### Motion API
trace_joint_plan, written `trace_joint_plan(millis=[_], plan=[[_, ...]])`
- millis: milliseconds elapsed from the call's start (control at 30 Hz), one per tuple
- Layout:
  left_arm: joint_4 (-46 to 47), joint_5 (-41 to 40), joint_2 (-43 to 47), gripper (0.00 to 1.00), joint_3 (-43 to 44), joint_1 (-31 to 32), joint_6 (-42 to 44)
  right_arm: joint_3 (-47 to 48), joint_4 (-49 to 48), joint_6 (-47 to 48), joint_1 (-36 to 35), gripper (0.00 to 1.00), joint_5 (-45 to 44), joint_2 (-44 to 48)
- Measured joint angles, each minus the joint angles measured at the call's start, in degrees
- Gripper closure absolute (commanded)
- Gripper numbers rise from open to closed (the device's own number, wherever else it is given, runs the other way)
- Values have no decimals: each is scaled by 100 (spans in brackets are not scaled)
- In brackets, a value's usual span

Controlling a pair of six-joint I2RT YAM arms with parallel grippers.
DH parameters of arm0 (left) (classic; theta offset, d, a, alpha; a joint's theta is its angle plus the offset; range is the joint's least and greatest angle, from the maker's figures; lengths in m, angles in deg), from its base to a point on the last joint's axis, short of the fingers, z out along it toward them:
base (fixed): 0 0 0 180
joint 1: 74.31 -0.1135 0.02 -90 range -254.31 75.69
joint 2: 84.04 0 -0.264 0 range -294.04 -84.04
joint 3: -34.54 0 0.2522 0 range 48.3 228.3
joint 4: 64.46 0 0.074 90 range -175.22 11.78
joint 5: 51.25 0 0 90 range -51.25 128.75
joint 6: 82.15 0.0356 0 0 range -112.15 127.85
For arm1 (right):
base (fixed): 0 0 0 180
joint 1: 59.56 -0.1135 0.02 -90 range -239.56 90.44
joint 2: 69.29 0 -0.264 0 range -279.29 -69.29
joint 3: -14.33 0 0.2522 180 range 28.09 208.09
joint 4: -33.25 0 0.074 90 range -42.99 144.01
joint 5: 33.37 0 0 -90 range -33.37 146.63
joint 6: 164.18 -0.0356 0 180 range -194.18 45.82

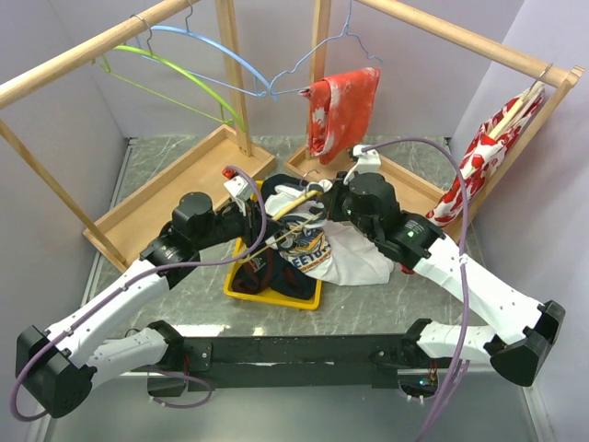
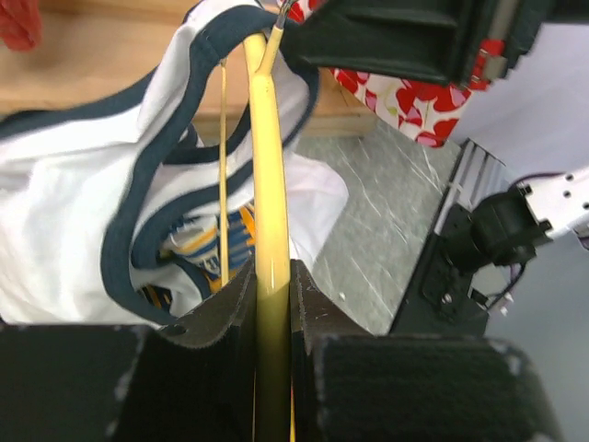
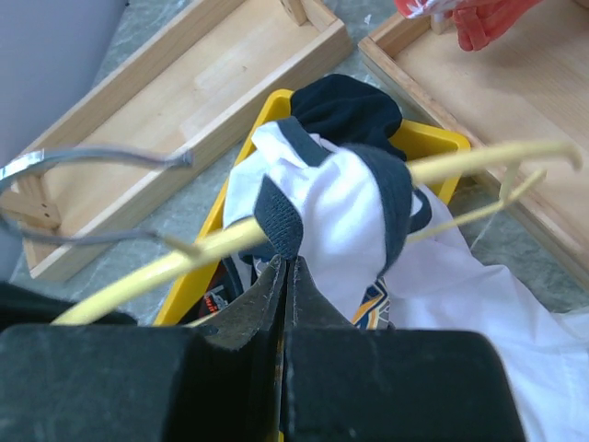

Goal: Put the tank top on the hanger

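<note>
The left gripper (image 2: 273, 276) clamps one arm of the yellow hanger (image 2: 269, 166), whose far end sticks out past the tank top (image 3: 340, 203). The right gripper (image 3: 285, 272) pinches that top's navy trim tight, above a mostly hidden yellow bin (image 3: 433, 138).

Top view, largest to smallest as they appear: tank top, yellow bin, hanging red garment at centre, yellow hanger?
1. tank top and yellow bin: alike, bin partly covered, so unranked.
2. red garment.
3. yellow hanger, thinnest.
</note>
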Motion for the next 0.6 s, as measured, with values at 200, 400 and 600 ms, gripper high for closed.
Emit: trace_joint_plan(millis=[200, 400, 600], plan=[[577, -190, -98, 99, -31, 9, 24, 11, 35, -42, -44, 100, -39, 247], [977, -26, -415, 99, -28, 11, 17, 254, 90, -28, -57, 91, -79, 245], [1609, 146, -492, 99, -195, 11, -299, 44, -114, 223, -70, 57, -323, 326]])
